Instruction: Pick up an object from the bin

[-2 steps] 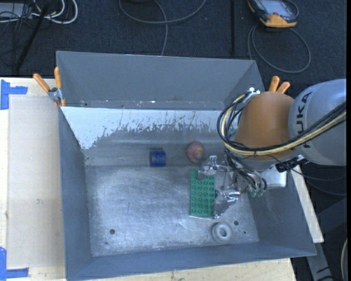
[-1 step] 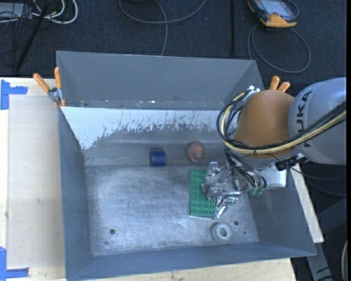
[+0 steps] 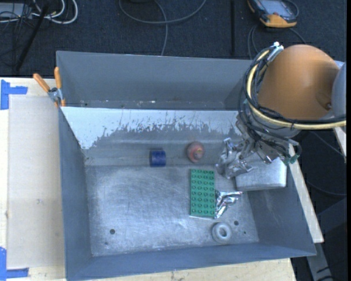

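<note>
- Holding a few scattered things, the grey metal bin (image 3: 134,209) is seen from above, with its floor scuffed pale.
- The arm is positioned over the bin's right rim, and its rounded orange cover (image 3: 295,81), ringed with cables, is seen near the far right corner.
- The gripper (image 3: 224,183) is positioned low by the right wall. Its two metal fingers (image 3: 228,202) are spread apart, one toward the far wall and one toward the near wall.
- A green studded plate (image 3: 202,193) is laid flat, right of the floor's middle, with its long sides running from far wall to near wall. It is just beside the gripper, and the nearer finger is placed at its right edge. Whether contact is made cannot be told.
- A blue cylinder (image 3: 157,157) is set at the foot of the far wall.
- A reddish-brown ball (image 3: 195,151) is placed between that cylinder and the gripper.
- A small white ring (image 3: 222,232) is laid close to the near wall, just past the plate's near right corner.
</note>
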You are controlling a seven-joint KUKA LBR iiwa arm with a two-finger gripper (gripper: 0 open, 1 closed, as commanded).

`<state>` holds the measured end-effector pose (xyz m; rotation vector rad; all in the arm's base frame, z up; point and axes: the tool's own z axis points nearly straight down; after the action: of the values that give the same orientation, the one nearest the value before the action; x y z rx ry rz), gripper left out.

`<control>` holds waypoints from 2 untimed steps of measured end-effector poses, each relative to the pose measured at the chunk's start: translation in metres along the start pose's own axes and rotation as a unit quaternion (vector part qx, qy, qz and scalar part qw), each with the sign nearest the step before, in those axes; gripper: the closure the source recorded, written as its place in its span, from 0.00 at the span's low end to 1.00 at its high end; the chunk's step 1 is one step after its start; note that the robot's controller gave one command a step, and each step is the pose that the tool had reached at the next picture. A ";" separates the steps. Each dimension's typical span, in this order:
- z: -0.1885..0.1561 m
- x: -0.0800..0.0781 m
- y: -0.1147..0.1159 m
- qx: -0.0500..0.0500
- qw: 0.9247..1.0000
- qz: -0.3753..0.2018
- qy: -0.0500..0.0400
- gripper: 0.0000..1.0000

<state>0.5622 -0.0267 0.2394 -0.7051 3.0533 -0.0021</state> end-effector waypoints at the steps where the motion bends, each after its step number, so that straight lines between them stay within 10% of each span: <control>1: 0.003 0.002 -0.001 -0.002 1.000 0.003 0.003 1.00; 2: 0.003 0.002 -0.001 -0.002 1.000 0.003 0.003 1.00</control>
<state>0.5610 -0.0282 0.2359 -0.6963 3.0622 0.0018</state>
